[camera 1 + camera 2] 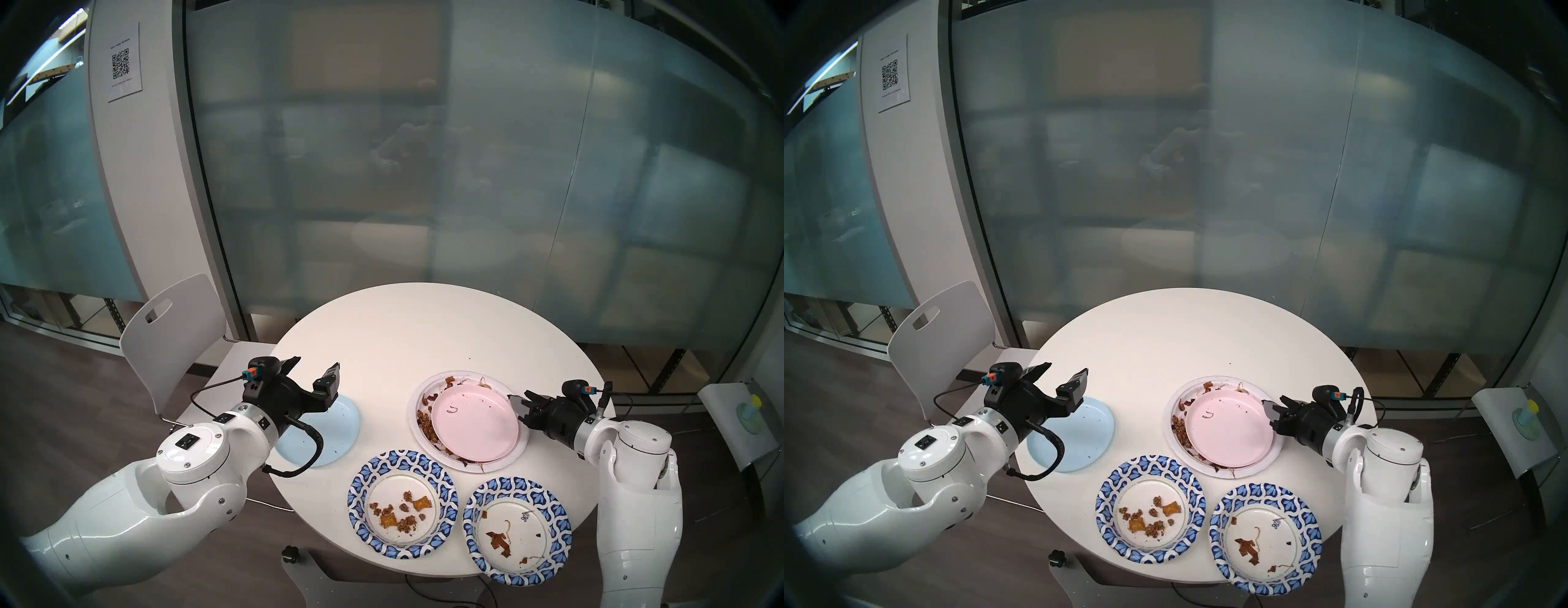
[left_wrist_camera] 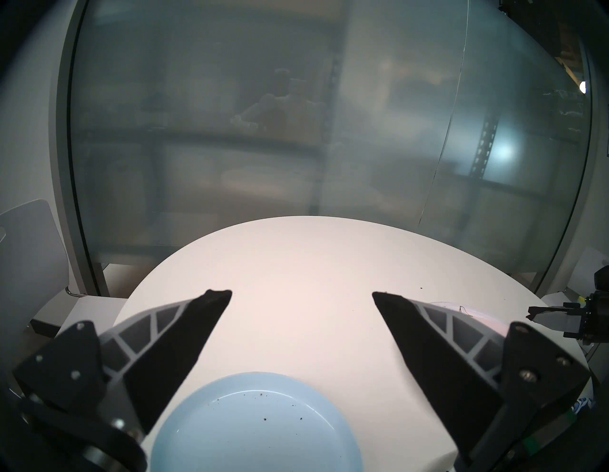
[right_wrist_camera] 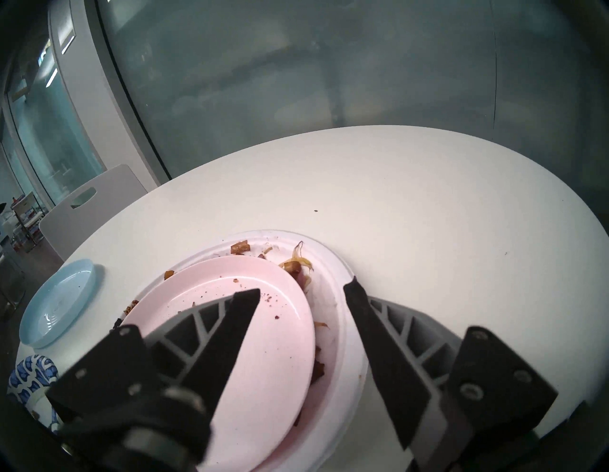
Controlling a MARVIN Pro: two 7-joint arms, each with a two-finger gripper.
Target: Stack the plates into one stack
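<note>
On white plate [image 1: 521, 451], crumb-flecked pink plate [image 1: 475, 420] rests.

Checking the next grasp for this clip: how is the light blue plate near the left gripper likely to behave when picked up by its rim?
The light blue plate looks glossy and smooth, so probably rigid plastic, and its rim may slip between the fingers. It carries only a few crumbs, so it is likely light. It lies flat on the table, shallow, so it should slide rather than tip if nudged.

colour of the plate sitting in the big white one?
Plain pink plate; clearest in the right wrist view.
</note>
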